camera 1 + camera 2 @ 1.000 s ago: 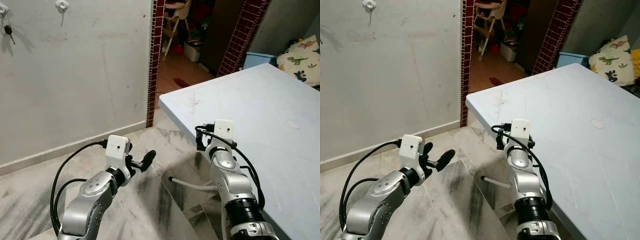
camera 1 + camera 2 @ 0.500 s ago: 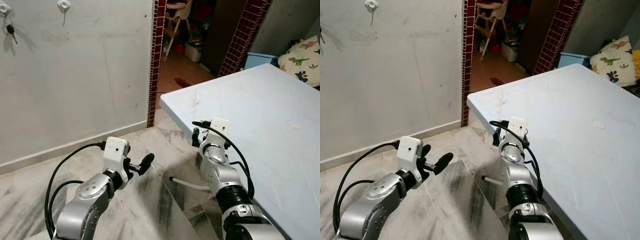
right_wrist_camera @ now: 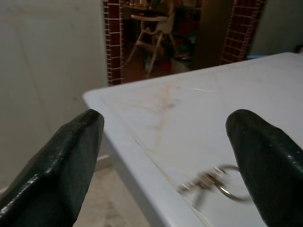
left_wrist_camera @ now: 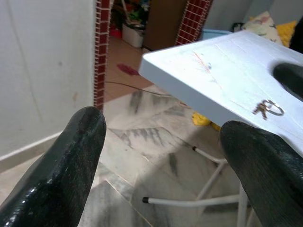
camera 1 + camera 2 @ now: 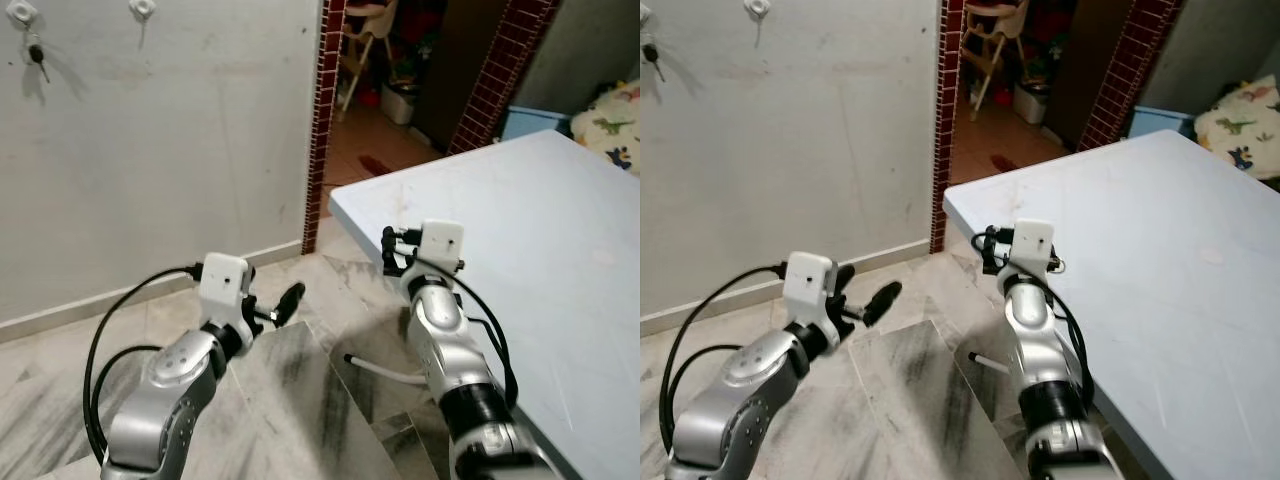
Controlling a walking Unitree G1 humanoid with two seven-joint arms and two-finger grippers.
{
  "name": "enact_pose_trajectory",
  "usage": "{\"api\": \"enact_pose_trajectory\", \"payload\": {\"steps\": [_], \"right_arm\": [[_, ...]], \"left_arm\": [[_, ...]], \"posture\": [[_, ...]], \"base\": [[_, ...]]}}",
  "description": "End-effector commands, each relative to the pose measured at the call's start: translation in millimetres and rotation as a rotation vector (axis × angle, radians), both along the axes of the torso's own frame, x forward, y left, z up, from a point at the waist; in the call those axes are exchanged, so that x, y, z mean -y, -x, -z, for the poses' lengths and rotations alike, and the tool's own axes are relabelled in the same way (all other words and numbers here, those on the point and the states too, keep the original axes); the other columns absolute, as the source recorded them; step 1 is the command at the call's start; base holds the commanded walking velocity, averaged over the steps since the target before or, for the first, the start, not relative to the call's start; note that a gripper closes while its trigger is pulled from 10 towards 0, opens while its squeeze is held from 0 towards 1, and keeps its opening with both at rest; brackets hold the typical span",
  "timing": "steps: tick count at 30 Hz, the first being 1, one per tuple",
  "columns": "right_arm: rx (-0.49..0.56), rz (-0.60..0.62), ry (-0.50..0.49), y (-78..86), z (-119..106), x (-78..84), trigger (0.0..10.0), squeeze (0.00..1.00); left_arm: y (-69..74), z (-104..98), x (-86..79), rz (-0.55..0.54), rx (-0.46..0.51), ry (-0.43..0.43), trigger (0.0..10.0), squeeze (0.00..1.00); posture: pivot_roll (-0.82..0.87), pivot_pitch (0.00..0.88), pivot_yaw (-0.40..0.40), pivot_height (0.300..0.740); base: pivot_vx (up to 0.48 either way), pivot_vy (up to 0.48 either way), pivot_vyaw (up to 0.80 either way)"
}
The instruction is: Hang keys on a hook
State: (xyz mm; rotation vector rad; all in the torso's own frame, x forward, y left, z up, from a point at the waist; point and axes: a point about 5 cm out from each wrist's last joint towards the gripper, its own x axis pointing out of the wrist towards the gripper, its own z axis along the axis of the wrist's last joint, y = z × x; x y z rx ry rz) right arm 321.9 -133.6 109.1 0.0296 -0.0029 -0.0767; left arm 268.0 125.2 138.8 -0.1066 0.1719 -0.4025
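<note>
Keys [image 3: 213, 182] on a ring lay on the pale blue table [image 5: 560, 220] near its edge, slightly blurred, just ahead of the right gripper [image 3: 165, 156], whose fingers stood wide apart. The left gripper [image 4: 161, 161] hovered over the marble floor [image 5: 320, 400], fingers also spread. Another key [image 5: 37, 57] hung from what looked like a wall hook [image 5: 20, 12].

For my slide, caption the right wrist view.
Open right gripper poised over a key ring near the pale blue table edge.

Right claw [image 3: 163, 161] spread wide above the pale counter [image 3: 189, 118]

A blurred bunch of keys [image 3: 213, 182] on a ring lies on the counter near its edge, between the two black fingers [image 3: 57, 163]. Behind the counter, a grey wall [image 3: 47, 56] and red-tiled doorway [image 3: 113, 42] with a high chair [image 3: 149, 35].
</note>
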Motion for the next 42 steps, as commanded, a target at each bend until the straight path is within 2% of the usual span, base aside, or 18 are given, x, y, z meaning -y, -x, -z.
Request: {"api": "enact_pose_trajectory", "payload": {"steps": [1, 7, 15, 29, 42], "right_arm": [[0.049, 0.009, 0.02, 2.4, -14, 5.7, 10.0, 0.0], [0.069, 0.054, 0.049, 34.9, -22, 29.3, 10.0, 0.0], [0.039, 0.079, 0.066, 48.0, -28, 42.9, 10.0, 0.0], [0.013, 0.008, 0.068, 47.9, -31, 34.7, 10.0, 0.0], [0.012, -0.035, 0.06, 46.8, -33, 27.8, 10.0, 0.0]], "left_arm": [[-0.9, 1, 0.1, -0.007, 0.0, -0.008, 10.0, 0.0], [-6.6, 7, 4.3, 0.0, -0.023, -0.003, 10.0, 0.0], [-14.2, 5, 9.1, 0.017, -0.021, 0.009, 10.0, 0.0], [-15.5, 5, 10.4, 0.013, -0.016, 0.028, 10.0, 0.0], [-14.3, 7, 11.1, 0.02, -0.024, 0.035, 10.0, 0.0]], "posture": [[0.17, 0.0, -0.075, 0.74], [0.11, 0.0, -0.054, 0.74], [0.09, 0.0, -0.043, 0.74], [0.09, 0.0, -0.058, 0.74], [0.09, 0.0, -0.056, 0.74]], "base": [[0.0, 0.0, 0.0], [0.0, 0.0, -0.65], [0.0, 0.0, -0.68], [0.0, 0.0, 0.0], [0.416, 0.0, 0.0]]}}
